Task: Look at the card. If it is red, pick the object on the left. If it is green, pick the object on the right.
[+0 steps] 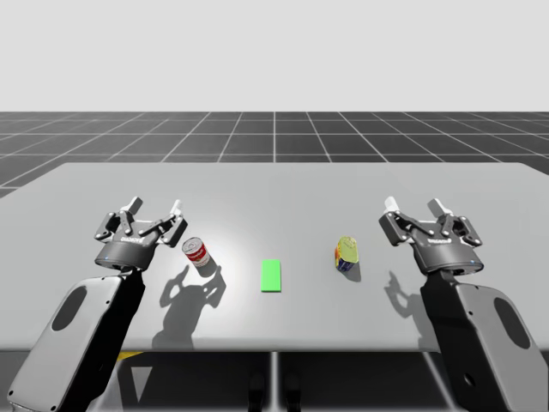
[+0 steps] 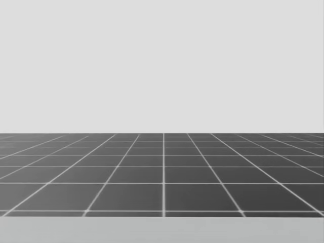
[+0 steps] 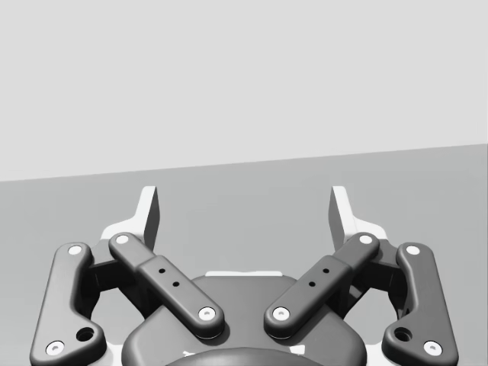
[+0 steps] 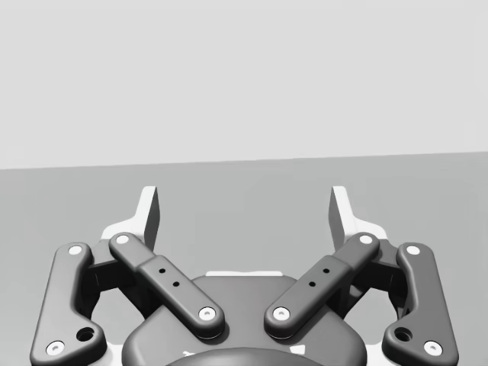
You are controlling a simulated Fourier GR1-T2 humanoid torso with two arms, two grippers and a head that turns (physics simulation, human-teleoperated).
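High view: grey flat bench [image 1: 274, 184], dark gridded floor [image 1: 274, 137] behind it. A flat green rectangular card [image 1: 272, 275] lies mid-bench, long side running away from us. The card reads green, so the right-hand item counts: a small yellow-green rounded pack [image 1: 347, 254] with a blue base. It stands on the bench just right of the card and slightly further back. Left of the card, roughly mirrored, is a red-and-white cylindrical can [image 1: 197, 254]; we can't tell if it is fully upright or slightly tilted.

Our left tool [image 1: 156, 206] hangs over the bench just left of the can. Its fingers are spread wide, holding nothing and clear of the can. Our right tool [image 1: 414, 205] sits right of the pack and apart from it, fingers likewise spread, holding nothing. The pack lies between the card and the right tool.

Left wrist view: left tool [image 3: 244, 210] spread wide, white fingertips [image 3: 150, 213] with bare bench between and ahead of them. Right wrist view: same for the right tool [image 4: 244, 210], fingertips [image 4: 341, 213] wide, bare bench ahead.

Head view: gridded floor [image 2: 163, 172] out front, pale strip of bench edge [image 2: 162, 230] nearest us.
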